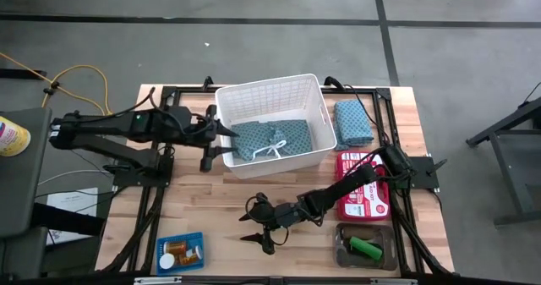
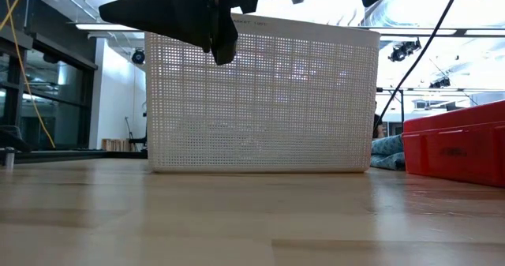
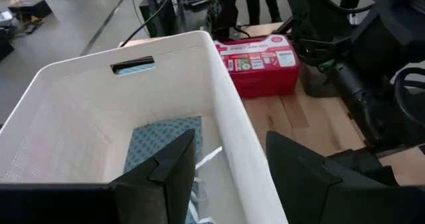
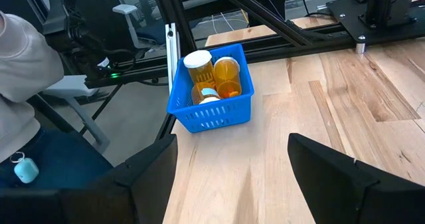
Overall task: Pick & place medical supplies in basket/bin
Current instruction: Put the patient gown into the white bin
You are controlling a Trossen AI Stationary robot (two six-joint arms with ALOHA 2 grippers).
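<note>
The white lattice basket [image 1: 314,107] stands at the table's middle far side. A teal patterned cloth [image 1: 270,139] with a white tie lies on its floor, also seen in the left wrist view [image 3: 159,141]. A second teal cloth [image 1: 352,122] lies folded on the table to the basket's right. My left gripper [image 1: 224,143] hangs open and empty over the middle of the basket's left wall; both fingertips are just inside it. My right gripper [image 1: 258,231] is open near the front edge and points at the blue tray [image 4: 212,114] of orange pill bottles [image 4: 227,74].
A red first-aid case [image 1: 363,183] lies right of centre. A grey tray [image 1: 342,253] at the front right holds a green piece [image 1: 367,249] and a brown one. The blue tray [image 1: 161,244] sits at the front left. Bare wood lies between the trays. A person sits beyond the table's front edge.
</note>
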